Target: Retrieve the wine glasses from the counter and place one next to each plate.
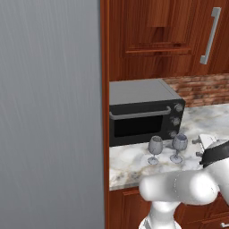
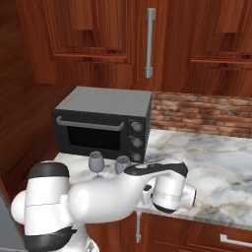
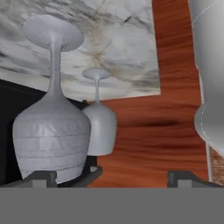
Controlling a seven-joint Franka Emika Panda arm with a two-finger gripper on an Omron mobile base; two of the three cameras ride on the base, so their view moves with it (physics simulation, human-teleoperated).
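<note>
While the gripper [image 3: 111, 177] stands wide open and holds nothing, both wine glasses [image 1: 155, 149] [image 1: 179, 147] stand upright near the table [image 1: 129, 163] front edge, just before the black oven [image 1: 143, 112]; bare marble lies rightward.

Two wine glasses [image 1: 167, 149] side by side on the counter [image 1: 134, 163], just before the toaster oven [image 1: 143, 112].

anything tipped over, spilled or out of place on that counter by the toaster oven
Nothing stands out. Both clear stemmed wine glasses stand upright on the white-grey marbled counter, side by side in front of the black and grey toaster oven. No spill or damage shows. The open gripper holds nothing.
</note>
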